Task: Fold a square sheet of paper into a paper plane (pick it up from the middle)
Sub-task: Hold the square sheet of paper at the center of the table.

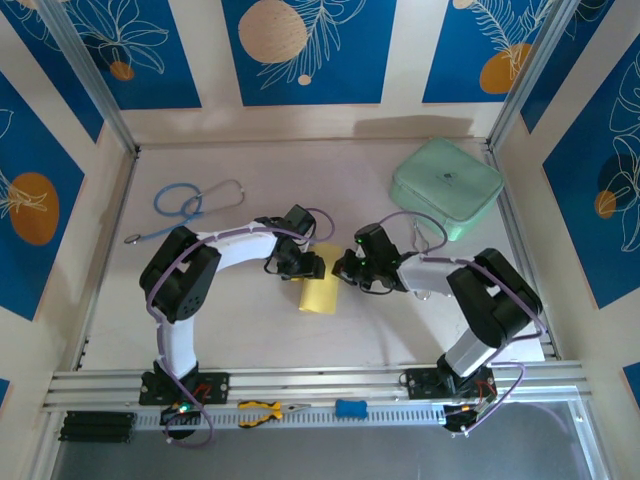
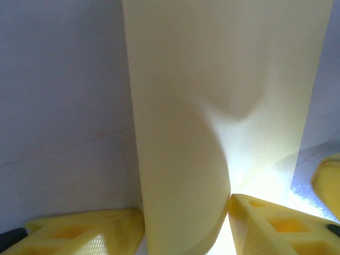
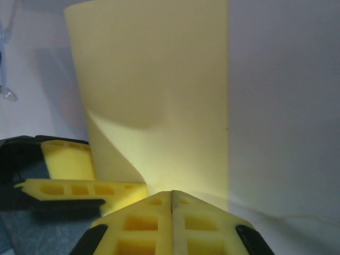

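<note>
Sheet (image 1: 320, 291) sits near centre of table (image 1: 250, 330), between your two arms, curled over into loop. Your left gripper (image 2: 185, 212) is about half open, fingers on either side of curl, not yet closed on it. Your right gripper (image 3: 171, 206) is fully closed, tips at sheet edge; can't tell if edge is pinched.

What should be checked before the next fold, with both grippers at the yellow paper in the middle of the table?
1. Left gripper holding the paper: not yet, it is still part open around the curl.
2. Right gripper shut: ok.
3. Paper caught in the right gripper: cannot tell.
4. Paper lying flat: not ok, it curls up.
5. Pointed nose formed: not ok, still a plain band.
6. Green case and stethoscope apart from the paper: ok.
</note>
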Motion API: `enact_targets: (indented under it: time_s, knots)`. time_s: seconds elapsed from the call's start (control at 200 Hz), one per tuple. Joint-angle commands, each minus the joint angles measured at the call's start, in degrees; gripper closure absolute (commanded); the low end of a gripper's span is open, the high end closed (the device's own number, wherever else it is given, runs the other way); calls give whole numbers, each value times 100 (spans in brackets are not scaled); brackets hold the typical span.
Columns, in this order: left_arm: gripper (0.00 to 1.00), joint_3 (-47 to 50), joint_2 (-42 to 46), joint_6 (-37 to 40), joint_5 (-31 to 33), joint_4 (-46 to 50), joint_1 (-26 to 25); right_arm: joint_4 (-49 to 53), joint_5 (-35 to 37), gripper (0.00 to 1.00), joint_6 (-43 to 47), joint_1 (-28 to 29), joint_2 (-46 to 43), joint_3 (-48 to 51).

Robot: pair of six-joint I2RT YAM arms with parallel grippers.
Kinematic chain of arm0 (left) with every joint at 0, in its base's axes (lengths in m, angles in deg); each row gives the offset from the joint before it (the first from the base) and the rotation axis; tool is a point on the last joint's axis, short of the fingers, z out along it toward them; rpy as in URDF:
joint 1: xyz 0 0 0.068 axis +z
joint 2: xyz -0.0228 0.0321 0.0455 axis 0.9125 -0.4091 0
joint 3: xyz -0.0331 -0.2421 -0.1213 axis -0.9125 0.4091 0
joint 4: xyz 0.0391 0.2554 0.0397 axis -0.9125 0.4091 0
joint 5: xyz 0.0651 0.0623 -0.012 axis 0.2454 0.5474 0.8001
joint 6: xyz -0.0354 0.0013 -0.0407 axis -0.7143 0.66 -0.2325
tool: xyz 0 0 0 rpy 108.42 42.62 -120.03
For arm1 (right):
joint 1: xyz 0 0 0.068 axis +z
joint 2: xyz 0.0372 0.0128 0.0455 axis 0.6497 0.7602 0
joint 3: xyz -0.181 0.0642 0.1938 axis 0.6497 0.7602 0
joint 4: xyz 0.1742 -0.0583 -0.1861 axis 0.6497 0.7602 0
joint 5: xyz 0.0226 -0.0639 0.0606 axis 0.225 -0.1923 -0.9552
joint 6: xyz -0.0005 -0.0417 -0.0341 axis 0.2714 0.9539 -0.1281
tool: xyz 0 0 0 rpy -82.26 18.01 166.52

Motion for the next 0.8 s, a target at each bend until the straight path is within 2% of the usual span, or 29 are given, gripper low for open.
enact_targets:
  time_s: [0.0, 0.24, 0.365, 0.51, 0.645, 0.795]
  knots:
    - [43, 358, -839, 118, 665, -377, 57, -42, -128, 100, -13, 80, 180, -176]
    - [43, 366, -849, 120, 633, -399, 55, 54, -251, 100, 22, 157, 556, -316]
    - [43, 384, -834, 117, 637, -404, 53, 662, 81, 100, 103, 268, 743, -310]
    - [43, 375, -805, 70, 582, -425, 55, 910, 294, 100, 148, 222, 744, -127]
    - [41, 400, -570, -76, 434, -466, 54, 906, 77, 100, 685, 24, 668, -90]
    - [37, 543, 142, -256, 349, -561, 62, 1209, -380, 100, 1591, -196, 774, -361]
